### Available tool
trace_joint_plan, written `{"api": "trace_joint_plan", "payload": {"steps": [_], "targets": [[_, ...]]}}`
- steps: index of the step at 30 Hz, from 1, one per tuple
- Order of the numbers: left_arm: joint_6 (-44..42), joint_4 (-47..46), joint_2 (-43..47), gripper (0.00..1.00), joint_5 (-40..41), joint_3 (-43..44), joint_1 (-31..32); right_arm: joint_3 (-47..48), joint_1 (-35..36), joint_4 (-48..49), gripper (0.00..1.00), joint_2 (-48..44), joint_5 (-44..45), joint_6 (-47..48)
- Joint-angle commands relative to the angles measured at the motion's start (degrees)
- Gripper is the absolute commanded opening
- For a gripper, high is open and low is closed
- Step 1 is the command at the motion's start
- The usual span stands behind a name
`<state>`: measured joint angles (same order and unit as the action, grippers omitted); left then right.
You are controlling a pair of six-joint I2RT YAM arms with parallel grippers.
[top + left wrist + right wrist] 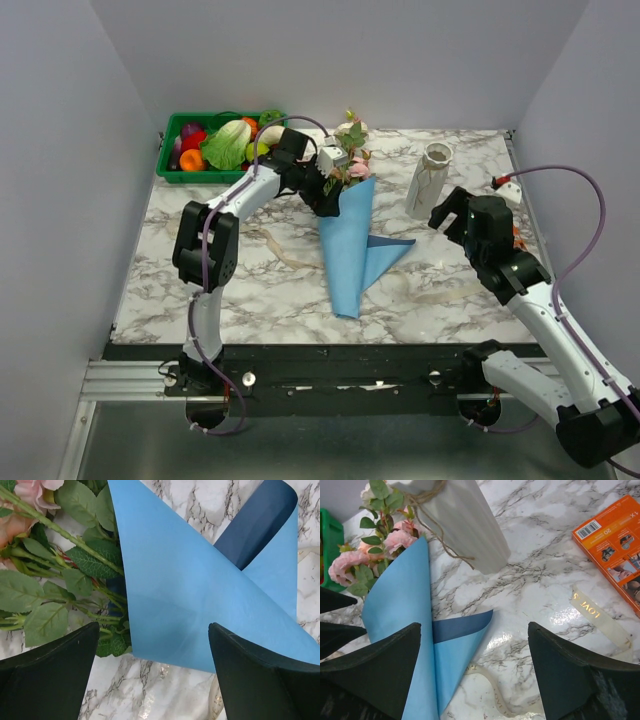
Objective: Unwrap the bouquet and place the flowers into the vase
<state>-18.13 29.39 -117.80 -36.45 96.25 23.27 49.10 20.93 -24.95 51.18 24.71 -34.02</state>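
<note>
The bouquet is seen lying at the middle of the marble-patterned table. Its smooth, matte blue paper is rolled into a loose cone, with one flap folded out to the right and a darker underside exposed. The flowers, pink and cream roses with serrated green leaves, are gathered at the cone's wide far end. The vase, a whitish, faintly fluted cylinder with a flared rim and twine at its neck, is stood just right of the blooms, apart from the paper.

The left gripper is poised over the cone's mouth with its fingers spread wide. In the left wrist view the paper's edge and the green stems are seen below them, and nothing is pinched. The right gripper is held high beside the vase, its fingers likewise spread wide around nothing.

A green crate of toy vegetables is shown best from above. Gold lettering on the thin beige ribbon and the barcode on a glossy orange packet are made out in the right wrist view alone.
</note>
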Motion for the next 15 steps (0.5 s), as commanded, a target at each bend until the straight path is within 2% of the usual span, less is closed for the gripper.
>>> {"api": "trace_joint_plan", "payload": {"steps": [1,8,11,15], "targets": [[-1.3,0.0,-2.8,0.99,-4.6,2.1,-0.1,-0.6,0.5,2.3,0.92,-0.9,-2.5,0.7],[-2.1,2.0,-4.6,0.97,-10.8,2.3,-2.3,-0.1,0.6,2.2,0.88,-1.8,-3.2,0.2],[-3.1,4.1,-5.5,0.92,-12.0,3.2,-3.0,0.0,0.6,2.2,0.86,-2.4,-3.9,-0.1],[-3.5,5.2,-6.0,0.79,-14.5,4.0,-3.8,0.1,0.6,2.4,0.82,-2.7,-4.6,-0.4]]}}
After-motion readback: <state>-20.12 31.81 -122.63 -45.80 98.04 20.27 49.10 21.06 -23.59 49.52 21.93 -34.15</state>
